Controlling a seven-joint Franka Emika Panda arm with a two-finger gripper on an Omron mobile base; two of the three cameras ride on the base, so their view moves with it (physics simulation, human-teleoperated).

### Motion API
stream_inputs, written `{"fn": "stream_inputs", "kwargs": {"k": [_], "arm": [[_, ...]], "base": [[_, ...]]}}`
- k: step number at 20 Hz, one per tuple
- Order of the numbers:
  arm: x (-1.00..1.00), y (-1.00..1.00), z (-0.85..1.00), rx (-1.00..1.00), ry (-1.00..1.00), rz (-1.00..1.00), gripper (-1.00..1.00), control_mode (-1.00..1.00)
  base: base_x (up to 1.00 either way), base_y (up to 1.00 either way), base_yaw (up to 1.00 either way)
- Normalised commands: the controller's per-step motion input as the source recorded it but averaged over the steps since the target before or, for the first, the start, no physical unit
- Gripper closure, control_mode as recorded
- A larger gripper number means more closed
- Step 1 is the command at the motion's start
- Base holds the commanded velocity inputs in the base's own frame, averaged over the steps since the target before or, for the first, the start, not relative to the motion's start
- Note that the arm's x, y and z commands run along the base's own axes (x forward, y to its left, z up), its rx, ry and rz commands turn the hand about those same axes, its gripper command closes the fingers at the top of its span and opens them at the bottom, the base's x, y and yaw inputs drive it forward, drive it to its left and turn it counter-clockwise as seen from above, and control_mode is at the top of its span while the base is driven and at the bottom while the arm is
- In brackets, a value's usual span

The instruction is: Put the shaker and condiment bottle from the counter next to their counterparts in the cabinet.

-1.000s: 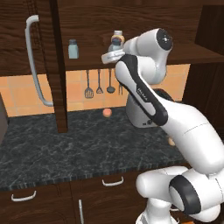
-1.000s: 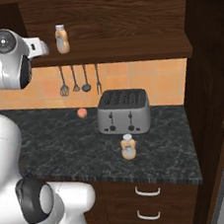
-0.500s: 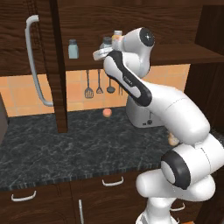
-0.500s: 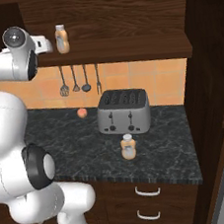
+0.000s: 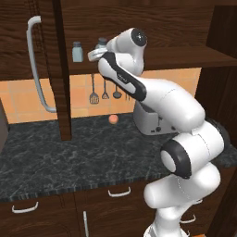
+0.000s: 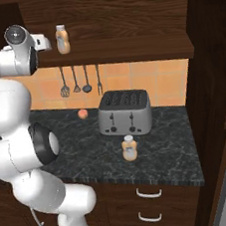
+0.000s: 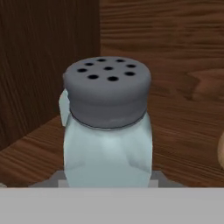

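My gripper (image 5: pixel 97 52) is up at the cabinet shelf (image 5: pixel 185 58), shut on the shaker (image 7: pixel 107 131), whose dark grey cap (image 5: pixel 102 41) pokes up above the hand. In the hand view its pale body sits just over the shelf plank. A second, identical shaker (image 5: pixel 77 51) stands on the shelf just left of the hand. In the right base view an orange-tan bottle (image 6: pixel 63 39) stands on the shelf right of the gripper (image 6: pixel 44 42). The other condiment bottle (image 6: pixel 130 148) stands upright on the black counter (image 6: pixel 170 153) in front of the toaster.
A silver toaster (image 6: pixel 124 112) sits at the back of the counter, a small orange ball (image 6: pixel 83 113) to its left. Utensils (image 6: pixel 74 82) hang on the tiled wall. The cabinet door (image 5: pixel 60 69) stands open with its curved grey handle (image 5: pixel 37 65) at left.
The hand has carried the shaker leftward along the shelf, closer to the shaker standing there. Bottle, ball and toaster have not moved.
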Motion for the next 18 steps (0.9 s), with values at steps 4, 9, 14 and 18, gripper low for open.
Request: {"fn": "stream_inputs", "kwargs": {"k": [4, 9, 14, 18], "arm": [[0.39, 0.14, -0.24, 0.01, 0.0, 0.0, 1.0, -1.0], [0.44, 0.17, -0.12, 0.03, 0.0, 0.0, 1.0, -1.0], [0.48, 0.16, -0.15, 0.04, 0.0, 0.0, 1.0, -1.0], [0.47, 0.19, -0.08, 0.03, 0.0, 0.0, 1.0, -1.0]], "base": [[0.0, 0.0, 0.0], [0.0, 0.0, 0.0], [0.0, 0.0, 0.0], [0.0, 0.0, 0.0]]}}
